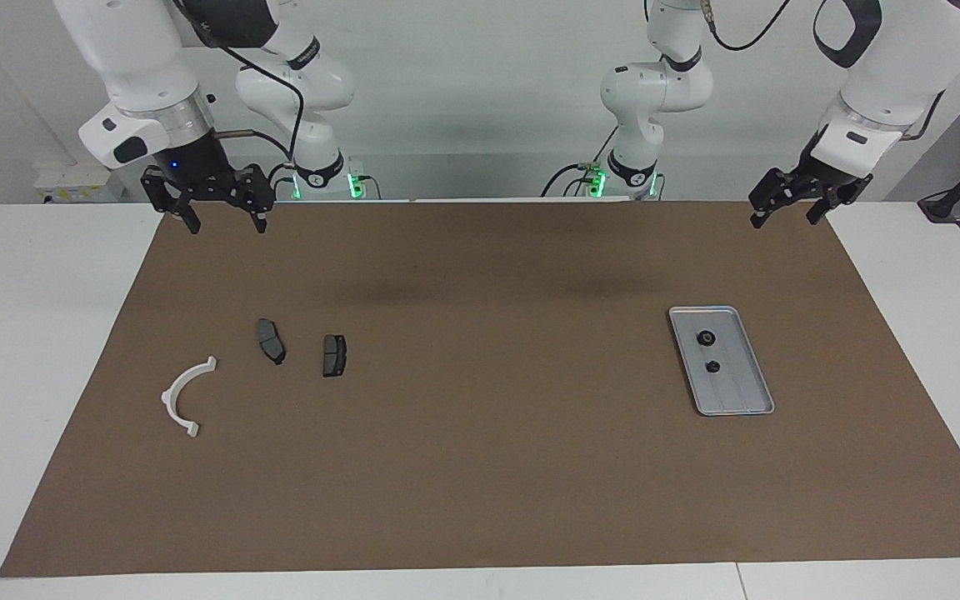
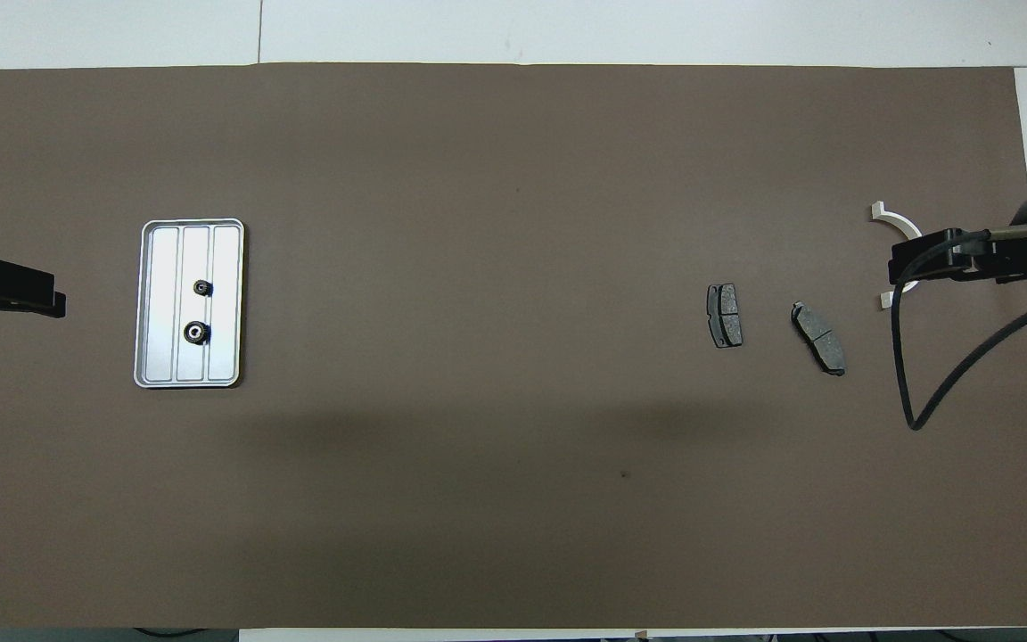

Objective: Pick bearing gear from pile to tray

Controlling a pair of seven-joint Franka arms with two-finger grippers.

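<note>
While both arms hang raised over opposite ends of the brown mat (image 1: 480,467), the left gripper (image 1: 790,202) holds its fingers wide and empty at the left arm's end; the right gripper (image 1: 223,210) is likewise wide and empty; two black bearing gears (image 2: 198,310) lie in the tray (image 2: 160,357); two brake pads (image 1: 303,348) and a white half-ring (image 1: 182,396) remain on the desk toward the right arm's end.

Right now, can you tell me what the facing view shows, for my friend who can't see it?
Two small black round pieces lie in a grey tray on a brown mat, toward the left arm's end. Two brake pads and a white half-ring lie toward the right arm's end. The left gripper and right gripper hang open and empty above the mat's opposite ends.
</note>
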